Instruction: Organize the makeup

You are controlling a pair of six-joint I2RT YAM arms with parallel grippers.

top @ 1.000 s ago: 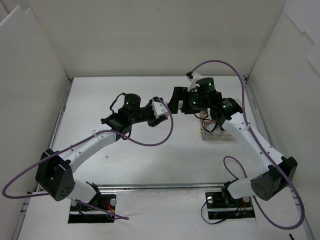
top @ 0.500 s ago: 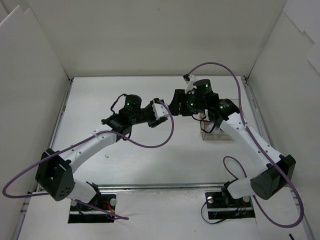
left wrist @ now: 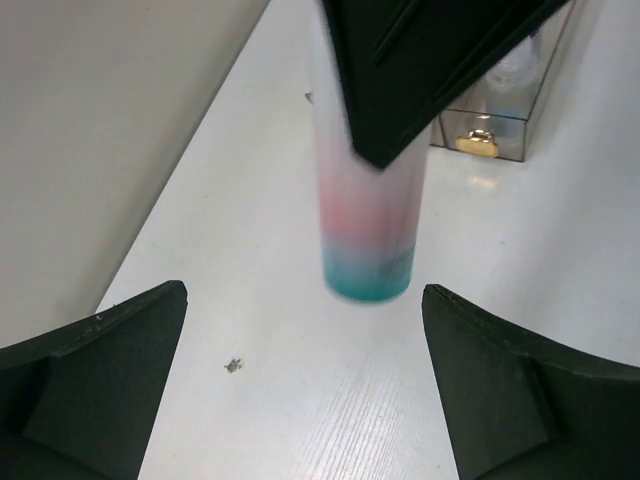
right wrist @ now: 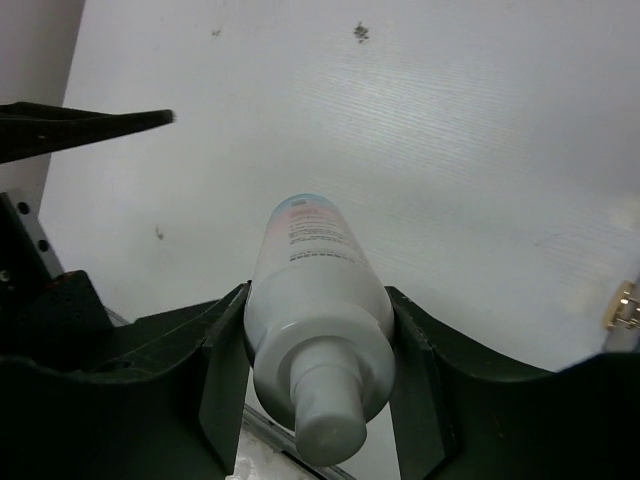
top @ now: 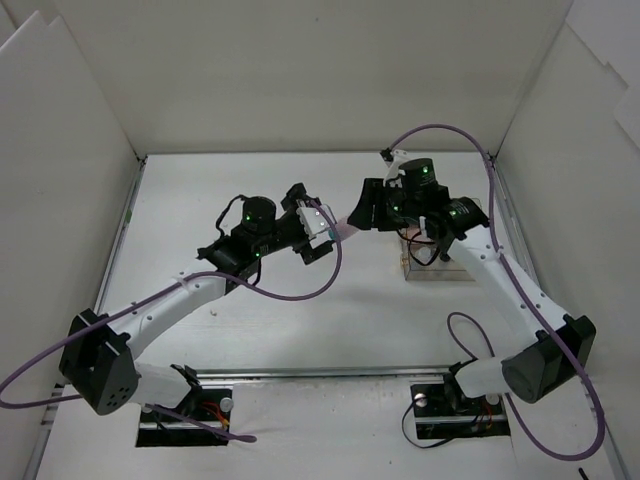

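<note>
A frosted bottle, one of the makeup pieces, fades from white through pink to a teal end. It hangs in the air above the table. My right gripper is shut on the bottle near its white spray nozzle, one finger on each side. From above, the bottle points left out of the right gripper. My left gripper stands wide open just short of the teal end, touching nothing. In the top view the left gripper faces the right one across a small gap.
A clear acrylic box stands on the table under the right arm. In the left wrist view the box holds a pale bottle and has a gold clasp on its outside. White walls close in the table on three sides.
My left gripper has opened, let go of the bottle and drawn back a little to the left. My right gripper has closed on the bottle and now carries it alone.
</note>
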